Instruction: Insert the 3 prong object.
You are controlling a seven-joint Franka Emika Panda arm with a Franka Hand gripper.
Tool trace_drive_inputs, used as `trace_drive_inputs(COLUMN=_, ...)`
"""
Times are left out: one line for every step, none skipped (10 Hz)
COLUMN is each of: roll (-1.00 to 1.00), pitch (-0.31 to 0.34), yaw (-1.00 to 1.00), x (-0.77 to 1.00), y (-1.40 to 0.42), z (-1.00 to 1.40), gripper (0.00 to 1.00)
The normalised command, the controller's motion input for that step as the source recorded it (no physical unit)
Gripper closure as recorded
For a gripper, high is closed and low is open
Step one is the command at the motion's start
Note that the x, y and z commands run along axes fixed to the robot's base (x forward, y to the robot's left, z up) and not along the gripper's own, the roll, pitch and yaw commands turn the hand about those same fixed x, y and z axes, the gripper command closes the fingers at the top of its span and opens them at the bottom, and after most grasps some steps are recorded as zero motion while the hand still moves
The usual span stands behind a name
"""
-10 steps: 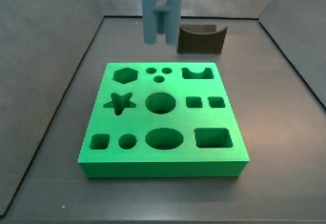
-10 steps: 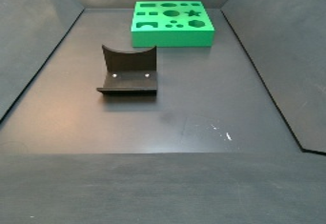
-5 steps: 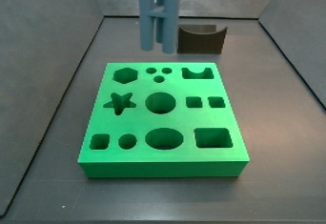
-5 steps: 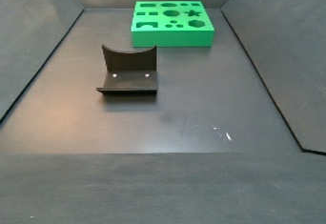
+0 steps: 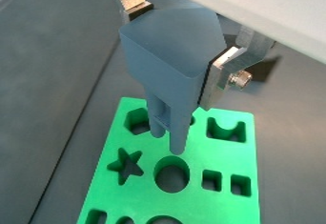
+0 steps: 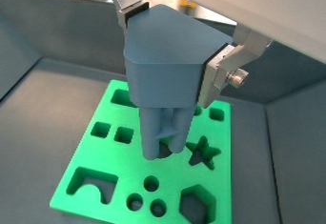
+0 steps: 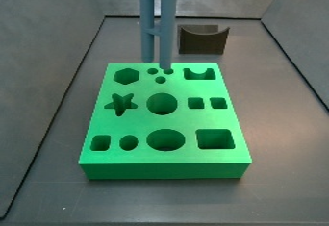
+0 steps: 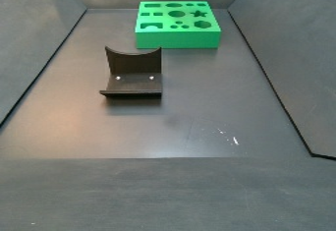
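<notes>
My gripper (image 5: 176,32) is shut on the 3 prong object (image 5: 170,56), a slim blue-grey piece with its long prongs (image 5: 166,132) pointing down; both wrist views show it (image 6: 170,61) between the silver fingers (image 6: 227,68). In a side view the 3 prong object (image 7: 157,23) hangs upright over the far part of the green slab (image 7: 180,153). Its tips are still well above the slab. Only the lower end of the piece is in view in the side view that shows the slab far away (image 8: 179,40).
The dark fixture (image 7: 203,39) stands behind the slab, also seen in the middle of the floor (image 8: 132,75). The slab has other shaped holes: star (image 7: 121,103), hexagon (image 7: 125,75), circles, squares. Grey walls ring the floor.
The gripper has lowered the 3 prong object straight down, so its tips have come lower but are still well above the slab.
</notes>
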Motion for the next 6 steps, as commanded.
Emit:
trace_drive_inputs(roll=-0.28, pitch=-0.034, yaw=-0.36, x=0.29, y=0.42, z=0.00, gripper=1.00)
trace_drive_inputs(roll=-0.36, pitch=0.000, yaw=0.00, x=0.17, y=0.84, z=-0.05, gripper=1.00)
trace_drive_inputs(roll=-0.29, pitch=0.000, yaw=0.00, x=0.09, y=0.88, z=-0.09, gripper=1.00)
trace_drive_inputs(roll=0.00, pitch=0.000, yaw=-0.75, x=0.08, y=0.29, z=-0.36, gripper=1.00)
trace_drive_inputs(roll=0.03, pitch=-0.021, yaw=-1.00, x=0.00, y=0.00, z=-0.43, gripper=1.00)
trace_drive_inputs(roll=0.03, pitch=-0.020, yaw=-1.00, x=0.00, y=0.00, z=-0.44, gripper=1.00)
